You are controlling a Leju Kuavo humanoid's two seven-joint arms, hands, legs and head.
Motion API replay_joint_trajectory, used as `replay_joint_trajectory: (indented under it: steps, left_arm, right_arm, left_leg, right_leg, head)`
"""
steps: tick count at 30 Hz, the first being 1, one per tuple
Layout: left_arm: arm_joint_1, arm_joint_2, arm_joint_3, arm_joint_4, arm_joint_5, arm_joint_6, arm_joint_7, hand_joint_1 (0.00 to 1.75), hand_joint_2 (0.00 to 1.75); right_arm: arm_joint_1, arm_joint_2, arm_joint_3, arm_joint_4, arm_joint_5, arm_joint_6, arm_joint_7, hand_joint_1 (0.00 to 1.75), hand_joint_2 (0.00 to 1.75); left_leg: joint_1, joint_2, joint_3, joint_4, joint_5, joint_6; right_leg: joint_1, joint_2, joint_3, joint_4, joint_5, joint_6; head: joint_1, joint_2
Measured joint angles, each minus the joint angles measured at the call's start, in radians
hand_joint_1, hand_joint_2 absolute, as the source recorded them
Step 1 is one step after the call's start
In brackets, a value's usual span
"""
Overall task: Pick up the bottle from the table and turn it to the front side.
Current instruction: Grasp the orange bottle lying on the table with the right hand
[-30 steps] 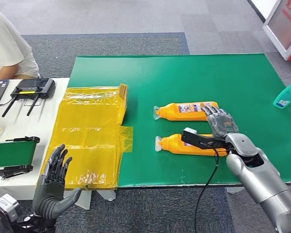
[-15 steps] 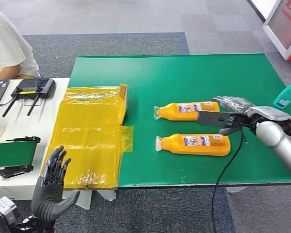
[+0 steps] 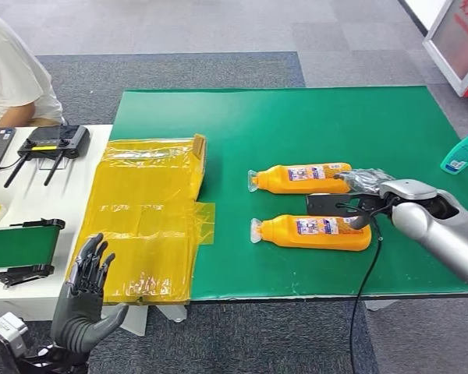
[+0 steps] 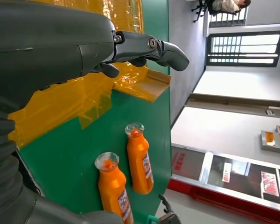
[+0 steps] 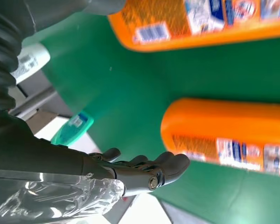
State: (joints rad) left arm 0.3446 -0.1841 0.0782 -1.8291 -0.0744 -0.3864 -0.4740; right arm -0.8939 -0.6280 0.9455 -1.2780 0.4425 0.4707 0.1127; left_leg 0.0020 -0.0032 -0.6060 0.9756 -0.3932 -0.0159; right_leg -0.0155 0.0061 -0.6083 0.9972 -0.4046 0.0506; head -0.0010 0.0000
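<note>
Two orange bottles lie on their sides on the green mat (image 3: 232,132), caps toward the left: a far bottle (image 3: 299,178) and a near bottle (image 3: 311,232), both with labels showing. My right hand (image 3: 366,182), wrapped in clear plastic, hovers at their base ends, between the two, with fingers (image 5: 145,170) stretched out and nothing in them. The right wrist view has the two bottles (image 5: 202,23) (image 5: 230,135) close by. My left hand (image 3: 84,300) is raised at the table's front edge, open with fingers spread. The left wrist view also catches both bottles (image 4: 114,186) (image 4: 140,158).
Yellow plastic film (image 3: 143,218) covers a box at the mat's left edge. A teal bottle (image 3: 461,152) lies at the far right. A controller (image 3: 54,142) and a green belt device (image 3: 19,241) sit on the white table, where a person (image 3: 14,70) sits.
My right hand lifted off the near bottle's base, swung right and farther back, and has now come back a little toward the bottles' bases. The bottles and the left hand stayed put.
</note>
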Motion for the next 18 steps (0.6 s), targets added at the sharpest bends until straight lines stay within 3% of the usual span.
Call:
replay_joint_trajectory:
  steps: [8,18]
  left_arm:
    - [0.0,0.003,0.0,0.005,0.018,-0.001,0.004,0.0,1.75]
    - [-0.003,0.005,0.0,0.011,0.027,-0.005,0.006,0.0,1.75]
  right_arm:
    - [0.098,-0.005,-0.008,0.024,-0.027,-0.05,0.02,0.0,1.75]
    - [0.142,-0.006,-0.041,0.03,-0.016,-0.053,0.037,0.0,1.75]
  left_leg:
    - [0.0,0.0,0.0,0.0,0.0,0.0]
    - [0.0,0.0,0.0,0.0,0.0,0.0]
  right_leg:
    - [0.0,0.0,0.0,0.0,0.0,0.0]
    - [0.0,0.0,0.0,0.0,0.0,0.0]
  head:
    - [0.0,0.0]
    - [0.0,0.0]
